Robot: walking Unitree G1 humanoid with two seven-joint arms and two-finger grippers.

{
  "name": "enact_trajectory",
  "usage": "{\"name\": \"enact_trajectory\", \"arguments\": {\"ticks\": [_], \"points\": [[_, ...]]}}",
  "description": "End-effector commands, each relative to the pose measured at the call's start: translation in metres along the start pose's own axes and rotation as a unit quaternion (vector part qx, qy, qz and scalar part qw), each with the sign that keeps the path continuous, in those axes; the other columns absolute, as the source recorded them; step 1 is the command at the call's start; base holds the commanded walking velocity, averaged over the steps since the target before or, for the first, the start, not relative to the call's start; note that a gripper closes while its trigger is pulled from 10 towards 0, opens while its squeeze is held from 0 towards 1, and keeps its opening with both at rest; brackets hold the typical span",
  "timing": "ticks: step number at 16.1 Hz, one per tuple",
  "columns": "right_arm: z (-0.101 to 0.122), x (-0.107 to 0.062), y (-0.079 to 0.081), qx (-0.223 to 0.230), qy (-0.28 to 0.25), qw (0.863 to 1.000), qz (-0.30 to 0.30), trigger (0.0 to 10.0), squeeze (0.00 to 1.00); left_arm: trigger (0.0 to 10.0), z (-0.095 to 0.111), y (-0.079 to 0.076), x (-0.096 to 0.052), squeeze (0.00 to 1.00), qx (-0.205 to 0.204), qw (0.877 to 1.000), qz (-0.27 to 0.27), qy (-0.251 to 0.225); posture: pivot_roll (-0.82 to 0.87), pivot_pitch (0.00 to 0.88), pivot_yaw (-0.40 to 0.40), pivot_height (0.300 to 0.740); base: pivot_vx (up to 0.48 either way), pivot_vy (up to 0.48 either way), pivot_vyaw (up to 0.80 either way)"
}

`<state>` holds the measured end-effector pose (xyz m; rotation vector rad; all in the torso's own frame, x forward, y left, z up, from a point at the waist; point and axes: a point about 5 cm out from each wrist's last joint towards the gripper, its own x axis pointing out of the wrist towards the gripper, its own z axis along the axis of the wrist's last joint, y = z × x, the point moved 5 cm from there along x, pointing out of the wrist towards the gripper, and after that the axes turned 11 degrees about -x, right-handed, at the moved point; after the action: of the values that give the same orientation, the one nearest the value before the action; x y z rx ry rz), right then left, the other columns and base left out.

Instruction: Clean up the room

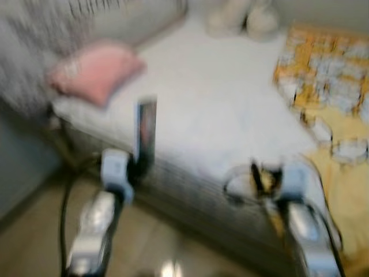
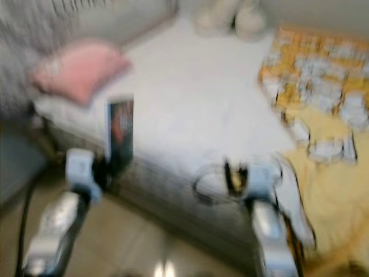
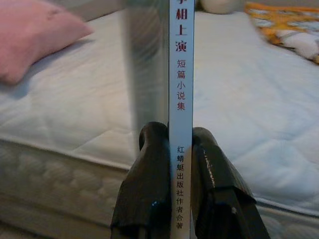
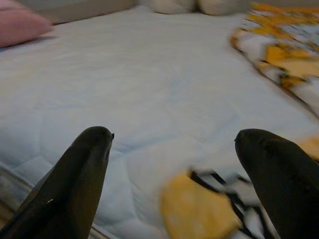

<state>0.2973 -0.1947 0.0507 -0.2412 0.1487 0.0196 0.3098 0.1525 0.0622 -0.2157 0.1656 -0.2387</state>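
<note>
Left wrist view showed the left gripper (image 3: 180, 149) pinching a thin book (image 3: 180, 74) upright by its spine — held before the bed (image 1: 219, 98). The right gripper (image 4: 174, 144) was spread wide above the mattress edge, holding nothing.

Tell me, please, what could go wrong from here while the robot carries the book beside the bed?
The left end effector pinches the book only at its lower end, upright, so it may tip or slip while walking. The right end effector hangs open over the mattress edge near a yellow cloth and could snag it.
</note>
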Motion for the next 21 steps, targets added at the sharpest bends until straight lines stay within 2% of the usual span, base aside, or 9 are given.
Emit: {"name": "enact_trajectory", "arguments": {"ticks": [1,4,7,16,21], "points": [[0.002,-0.001,0.003,0.004,-0.006,1.000,-0.003,10.0,0.00,10.0,0.018,-0.003,0.006,0.00,0.013,0.999,-0.018,-0.027,-0.10,0.000,0.039,0.740,0.000,0.480,-0.80],[0.003,-0.002,0.006,0.005,-0.010,1.000,-0.002,10.0,0.00,10.0,0.022,-0.004,0.013,0.00,0.023,0.999,-0.024,-0.025,-0.10,0.000,0.047,0.740,0.130,0.399,-0.27],[0.004,-0.002,0.011,0.003,-0.015,1.000,0.002,10.0,0.00,10.0,0.033,-0.006,0.027,0.00,0.041,0.998,-0.039,-0.026,-0.11,0.000,0.059,0.740,0.442,0.000,0.00],[0.003,-0.003,0.011,-0.001,-0.018,1.000,0.004,10.0,0.00,10.0,0.034,-0.002,0.034,0.00,0.027,0.999,-0.031,-0.024,-0.12,0.000,0.064,0.740,0.450,0.000,0.00],[0.001,-0.004,0.010,-0.002,-0.016,1.000,0.005,10.0,0.00,10.0,0.035,0.003,0.034,0.00,0.002,0.999,-0.019,-0.029,-0.12,0.000,0.062,0.740,0.078,0.425,0.00]]}}
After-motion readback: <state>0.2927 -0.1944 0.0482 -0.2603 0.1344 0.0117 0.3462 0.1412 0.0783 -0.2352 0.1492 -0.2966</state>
